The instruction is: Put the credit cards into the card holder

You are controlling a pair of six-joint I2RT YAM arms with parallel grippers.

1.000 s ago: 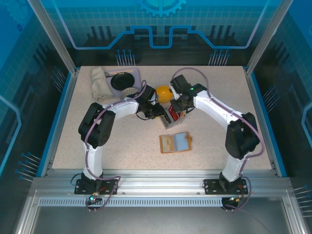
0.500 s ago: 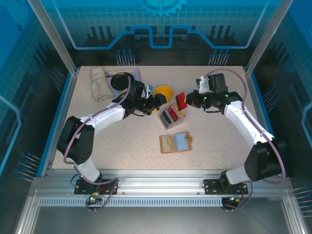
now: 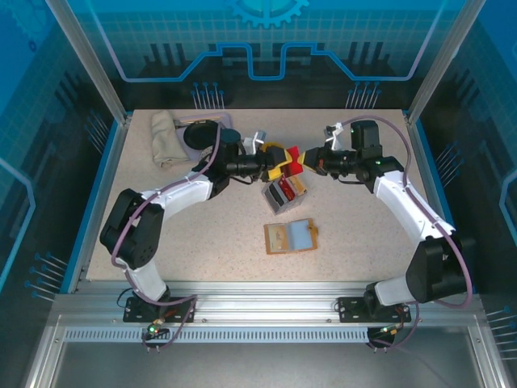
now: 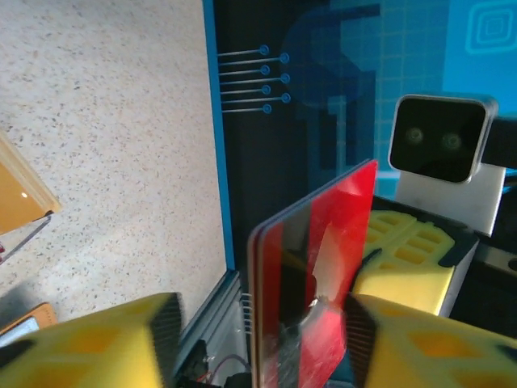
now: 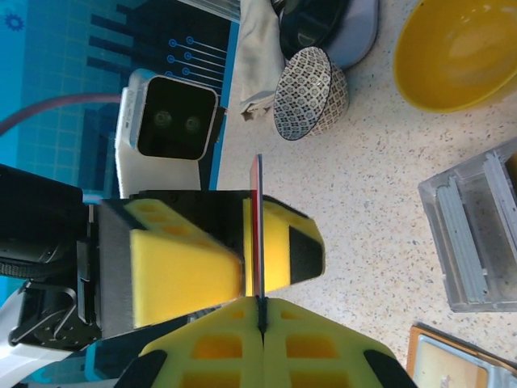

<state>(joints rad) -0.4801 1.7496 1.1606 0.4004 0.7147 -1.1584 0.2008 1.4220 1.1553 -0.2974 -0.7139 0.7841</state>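
Note:
A red credit card [image 3: 293, 155] hangs in the air above the table, and my right gripper [image 3: 305, 162] is shut on its edge. In the right wrist view the card [image 5: 258, 226] stands edge-on, pinched at my right gripper [image 5: 262, 311]. My left gripper [image 3: 280, 159] faces it with one yellow finger on each side of the card [image 4: 319, 275], jaws open, a gap showing on one side. The card holder [image 3: 291, 237] lies open and flat nearer the arms' bases. More credit cards stand in a grey slotted tray [image 3: 284, 194].
A yellow bowl [image 5: 464, 52] and a small patterned bowl [image 5: 309, 93] sit behind the tray [image 5: 477, 234]. A folded beige cloth [image 3: 164, 137] and a purple plate [image 3: 202, 133] lie at the back left. Bare tabletop lies to both sides of the card holder.
My right gripper lifted the red card out of the tray and raised it well above the table. My left gripper came right from beside the bowl and now has its fingers around the card.

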